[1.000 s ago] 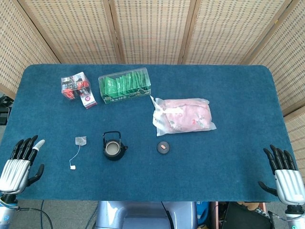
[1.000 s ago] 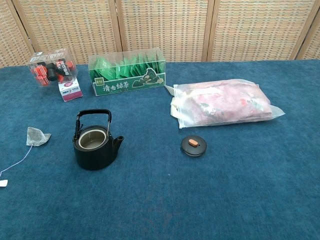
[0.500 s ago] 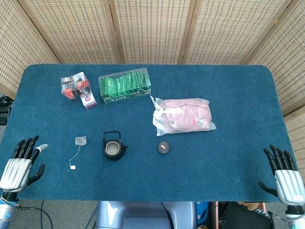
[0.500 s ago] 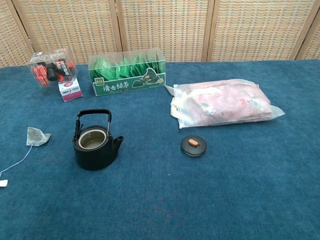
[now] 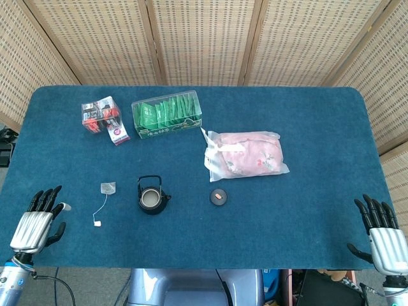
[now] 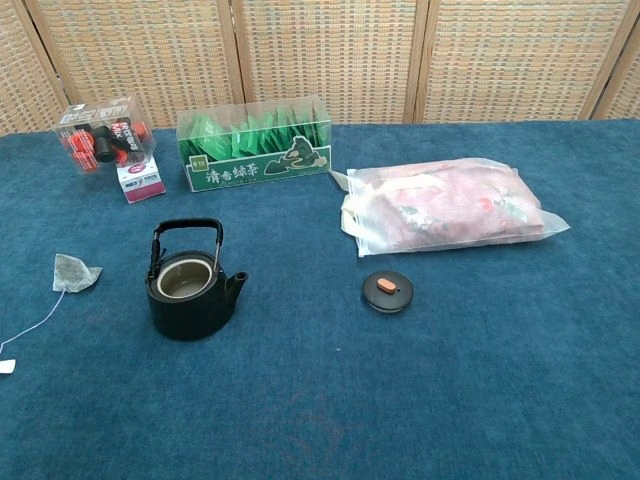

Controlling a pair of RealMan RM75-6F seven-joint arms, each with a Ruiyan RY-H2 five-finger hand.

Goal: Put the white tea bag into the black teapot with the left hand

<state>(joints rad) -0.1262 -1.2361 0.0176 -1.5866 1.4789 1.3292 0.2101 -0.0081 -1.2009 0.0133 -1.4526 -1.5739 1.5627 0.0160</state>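
Observation:
The white tea bag point(image 5: 108, 188) lies flat on the blue table, its string running down to a small paper tag point(image 5: 97, 223); the chest view shows the tea bag point(image 6: 75, 272) at far left. Just right of it stands the black teapot point(image 5: 152, 198), uncovered and upright, with its handle raised; in the chest view the teapot point(image 6: 190, 290) is left of centre. My left hand point(image 5: 40, 220) hovers at the table's front left corner, open and holding nothing, well left of the tag. My right hand point(image 5: 380, 233) is open at the front right corner. Neither hand appears in the chest view.
The teapot's black lid point(image 5: 218, 197) with an orange knob lies right of the pot. Behind are a pink plastic bag point(image 5: 245, 154), a clear box of green tea packets point(image 5: 167, 113) and a small box of dark items point(image 5: 102, 116). Woven screens stand behind the table.
My left hand has shifted slightly right and down toward the table's front edge. The right hand barely moved. Nothing on the table moved.

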